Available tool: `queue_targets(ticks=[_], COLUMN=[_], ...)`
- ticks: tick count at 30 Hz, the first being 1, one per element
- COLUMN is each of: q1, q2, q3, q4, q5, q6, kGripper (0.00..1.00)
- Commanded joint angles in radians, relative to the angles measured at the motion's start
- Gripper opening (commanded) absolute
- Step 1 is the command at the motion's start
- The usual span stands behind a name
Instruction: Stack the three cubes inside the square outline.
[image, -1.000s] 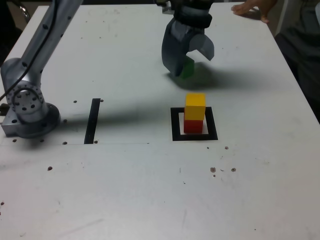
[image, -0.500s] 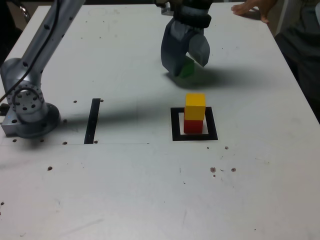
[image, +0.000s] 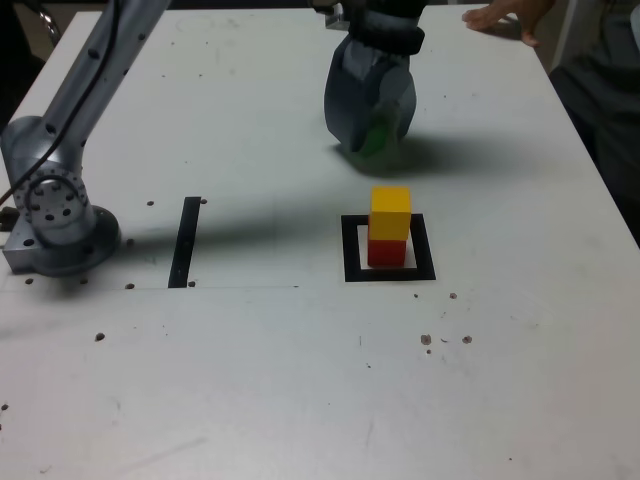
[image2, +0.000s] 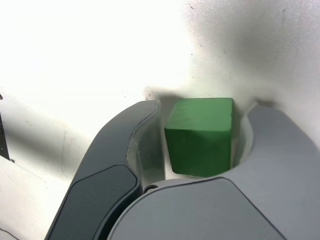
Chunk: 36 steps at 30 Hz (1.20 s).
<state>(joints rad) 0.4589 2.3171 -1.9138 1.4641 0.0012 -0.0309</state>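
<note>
Beyond the square outline (image: 390, 249) on the table (image: 300, 380), my hand (image: 372, 135) straddles the green cube (image2: 201, 136), jaws nearly pinching. It looks rigid, light; grip opposite flat faces.

Open tabletop (image: 300, 380) is seen in front of and on both sides of the square outline (image: 350, 250). The yellow cube (image: 390, 212) stands on the red cube (image: 387, 251) inside it, top uncovered. A black strip (image: 185, 242) lies flat toward the exterior view's left. A person's hand (image: 505, 17) rests at the far edge.
</note>
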Motion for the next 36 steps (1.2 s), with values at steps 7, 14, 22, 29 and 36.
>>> queue_targets(ticks=[7,14,22,29,36], q1=[0.001,-0.004,-0.046,-0.131,-0.248], q2=[0.003,-0.014,-0.119,-0.207,-0.272], q3=[-0.003,0.0,0.022,0.026,0.021], q4=[0.002,0.007,0.028,0.079,0.116], q5=[-0.005,-0.001,0.005,-0.019,-0.037], q6=[0.004,0.015,0.044,0.09,0.101], kGripper=[0.24,0.24,0.24,0.24,0.24])
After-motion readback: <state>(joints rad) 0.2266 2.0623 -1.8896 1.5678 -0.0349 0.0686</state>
